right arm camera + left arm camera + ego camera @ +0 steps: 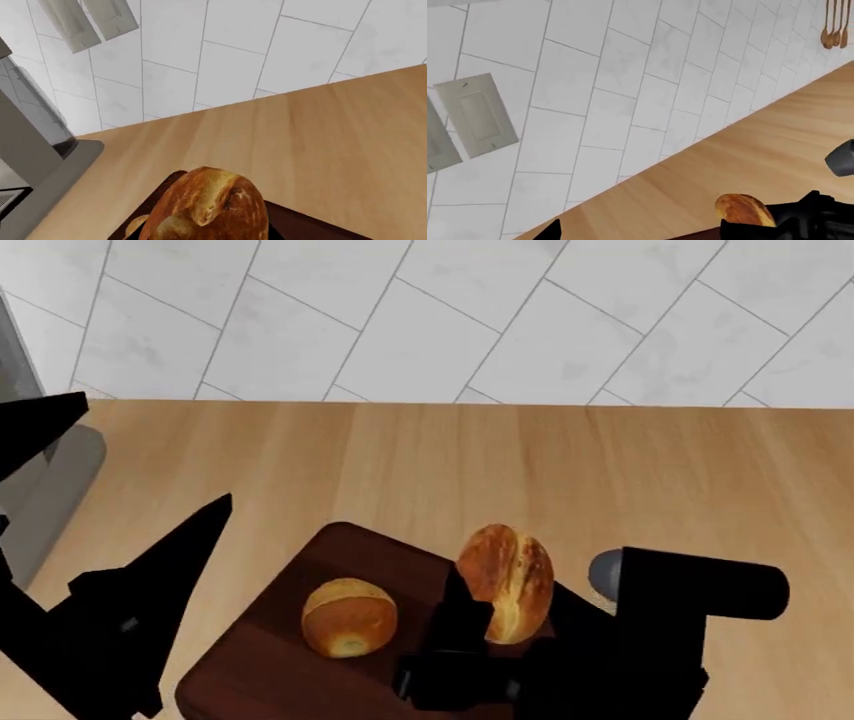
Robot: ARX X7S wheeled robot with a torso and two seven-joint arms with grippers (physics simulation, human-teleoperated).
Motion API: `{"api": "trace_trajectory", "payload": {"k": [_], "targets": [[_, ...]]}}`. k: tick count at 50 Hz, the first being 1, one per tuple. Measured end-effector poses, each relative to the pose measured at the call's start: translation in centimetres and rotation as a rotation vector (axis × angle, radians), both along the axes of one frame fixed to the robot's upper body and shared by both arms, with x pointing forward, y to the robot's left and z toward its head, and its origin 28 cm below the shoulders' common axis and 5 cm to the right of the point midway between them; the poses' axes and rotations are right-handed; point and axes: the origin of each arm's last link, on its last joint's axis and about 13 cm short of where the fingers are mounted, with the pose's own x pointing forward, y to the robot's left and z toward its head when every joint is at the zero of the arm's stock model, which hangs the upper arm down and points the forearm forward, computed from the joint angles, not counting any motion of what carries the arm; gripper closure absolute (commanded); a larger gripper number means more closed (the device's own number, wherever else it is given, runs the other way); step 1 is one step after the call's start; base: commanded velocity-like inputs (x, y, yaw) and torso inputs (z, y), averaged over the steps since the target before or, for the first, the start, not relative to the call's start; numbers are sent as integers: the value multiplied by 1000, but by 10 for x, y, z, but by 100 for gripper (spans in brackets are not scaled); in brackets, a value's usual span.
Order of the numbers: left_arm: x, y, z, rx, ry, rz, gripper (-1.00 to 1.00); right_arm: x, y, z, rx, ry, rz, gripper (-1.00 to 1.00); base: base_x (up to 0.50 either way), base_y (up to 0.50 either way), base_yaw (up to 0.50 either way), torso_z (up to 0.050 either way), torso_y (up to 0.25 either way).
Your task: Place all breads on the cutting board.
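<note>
1. Surface (400, 460): light wood, running back to a white tiled wall (441, 310). It is carrying everything here.
2. Cutting board (280, 660): dark reddish-brown, lying flat near the front edge. Stiff and heavy-looking, so probably not sliding under a light set-down.
3. Right hand (461, 625): black, reaching in over the board, its fingers flanking the near end of the oval loaf. Whether it is gripping or has let go, I cannot tell; the wrist view is showing bread hiding most of the fingers.
4. Left hand (127, 620): hanging beside the board's left edge, its fingers standing apart with nothing between them.
5. Oval loaf (507, 580): golden-brown with paler streaks, sitting over the board's right part. Judging it light, with a hard, brittle crust; best taken across the narrow middle, squeezing gently.
6. Round bun (350, 615): resting on the board, just left of the loaf, apart from it. Likely light and prone to rolling; best taken across its widest part.
</note>
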Motion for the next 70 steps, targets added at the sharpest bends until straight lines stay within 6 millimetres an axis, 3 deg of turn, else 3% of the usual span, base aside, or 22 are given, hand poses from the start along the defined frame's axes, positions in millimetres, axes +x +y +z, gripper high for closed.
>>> {"api": "trace_trajectory", "payload": {"k": [26,70], "targets": [[-3,2,-4,-23,0,-32,-100,12,19,-12,-94,119,51,100,18,-27,-13,0,0],[-11,4,-7,-35,5,-56,-100,37,22,-31,-51,208,2,100,0,-34,-27,0,0]]}}
